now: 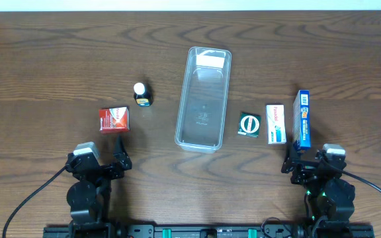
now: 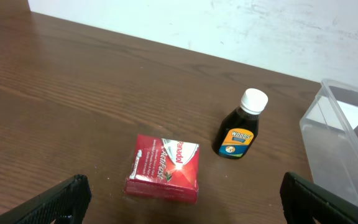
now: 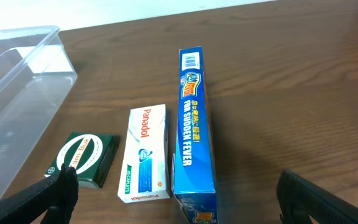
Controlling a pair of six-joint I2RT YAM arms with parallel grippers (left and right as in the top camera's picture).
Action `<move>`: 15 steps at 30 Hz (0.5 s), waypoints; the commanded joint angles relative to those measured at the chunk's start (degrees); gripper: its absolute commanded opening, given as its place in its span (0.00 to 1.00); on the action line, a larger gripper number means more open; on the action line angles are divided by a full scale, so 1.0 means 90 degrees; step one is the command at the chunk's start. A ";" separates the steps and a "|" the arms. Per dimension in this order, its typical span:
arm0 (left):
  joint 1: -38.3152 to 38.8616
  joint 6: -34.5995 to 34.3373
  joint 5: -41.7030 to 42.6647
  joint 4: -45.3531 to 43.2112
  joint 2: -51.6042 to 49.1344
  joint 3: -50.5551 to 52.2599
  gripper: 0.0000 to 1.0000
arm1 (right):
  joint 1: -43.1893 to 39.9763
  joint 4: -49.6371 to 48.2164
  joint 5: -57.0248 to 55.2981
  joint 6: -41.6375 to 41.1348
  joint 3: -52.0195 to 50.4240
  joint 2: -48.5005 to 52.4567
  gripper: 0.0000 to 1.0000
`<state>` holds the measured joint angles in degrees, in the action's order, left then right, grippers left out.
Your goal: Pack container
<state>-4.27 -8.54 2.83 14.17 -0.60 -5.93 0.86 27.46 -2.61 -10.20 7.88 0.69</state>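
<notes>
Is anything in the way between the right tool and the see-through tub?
Yes. Three boxes lie side by side between the open right tool and the tub: a blue box nearest the tool, then a white box, then a small green box beside the tub.

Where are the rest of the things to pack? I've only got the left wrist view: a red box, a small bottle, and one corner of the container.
Observer: Three boxes lie to the right of the container: a green box, a white Panadol box and a long blue box.
Operator: Anything inside the container?
Observer: No item is inside. Overhead shows only a white patch at its far end, and I can't tell what that is.
Operator: And the right gripper?
Observer: The right gripper is open and holds nothing, just short of the blue box's near end.
</notes>
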 commanded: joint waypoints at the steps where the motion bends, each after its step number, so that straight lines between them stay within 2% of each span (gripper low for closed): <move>1: 0.0036 0.0090 0.0046 0.0085 -0.0007 0.0143 0.98 | -0.0007 -0.0005 -0.0066 0.0070 -0.0019 -0.0022 0.99; 15: 0.0036 0.0090 0.0046 0.0085 -0.0007 0.0143 0.98 | -0.0005 -0.0005 -0.0007 0.0063 -0.0019 -0.0022 0.99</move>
<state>-4.27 -8.54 2.83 14.17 -0.60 -5.93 0.86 27.46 -2.59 -10.20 7.88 0.69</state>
